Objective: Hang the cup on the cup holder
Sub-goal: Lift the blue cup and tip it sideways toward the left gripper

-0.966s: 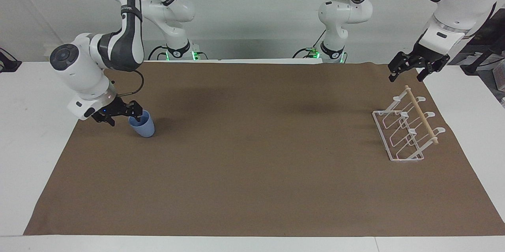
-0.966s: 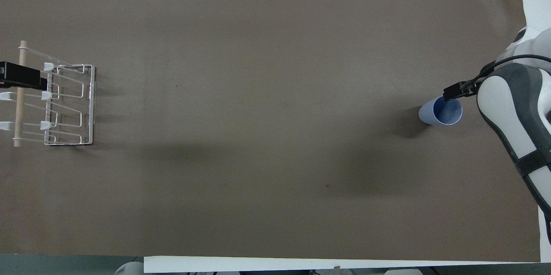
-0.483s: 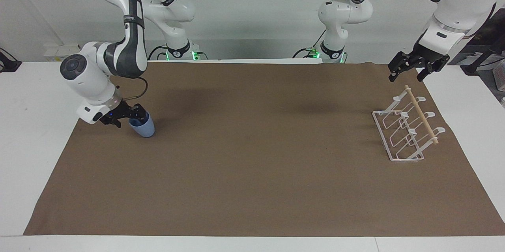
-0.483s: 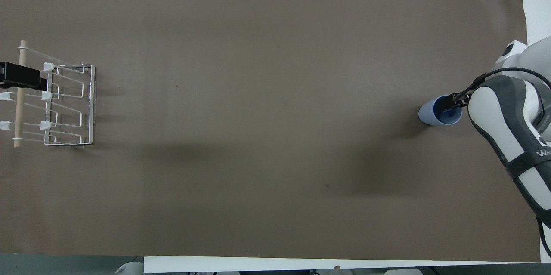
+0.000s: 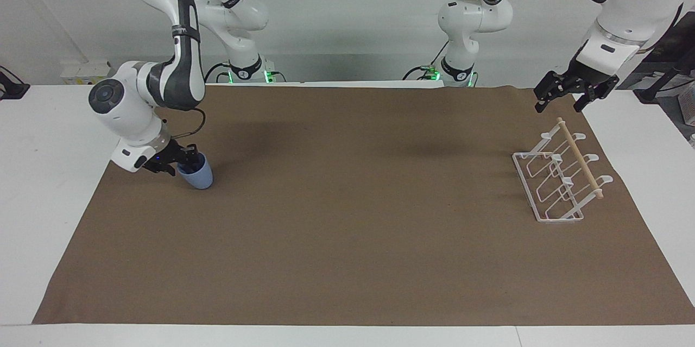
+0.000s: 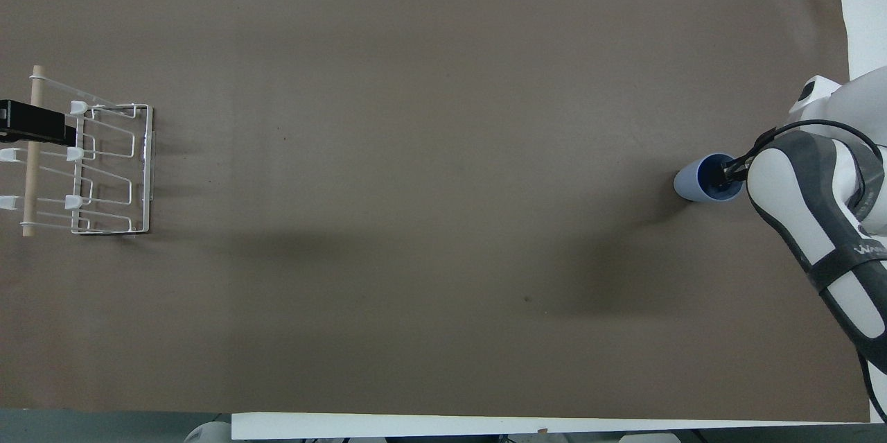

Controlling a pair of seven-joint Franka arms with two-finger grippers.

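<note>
the right claw [image 5: 183,159] is set at the rim of the cup [image 5: 197,173], with one finger dipped inside the mouth and the other against the outside wall; whether the rim is actually pinched cannot be told. the cup is seen standing on its narrow base, leaning a little, on the brown mat [image 5: 347,238] at the right arm's end of the worktop [image 5: 38,173]. the cup holder [image 5: 559,176] is placed well apart from the cup, at the left arm's end of the mat, with its wooden dowel [image 5: 580,158] carried across the top. the left claw [image 5: 564,98] is held in the air over the edge of the cup holder, fingers spread and empty.
</note>
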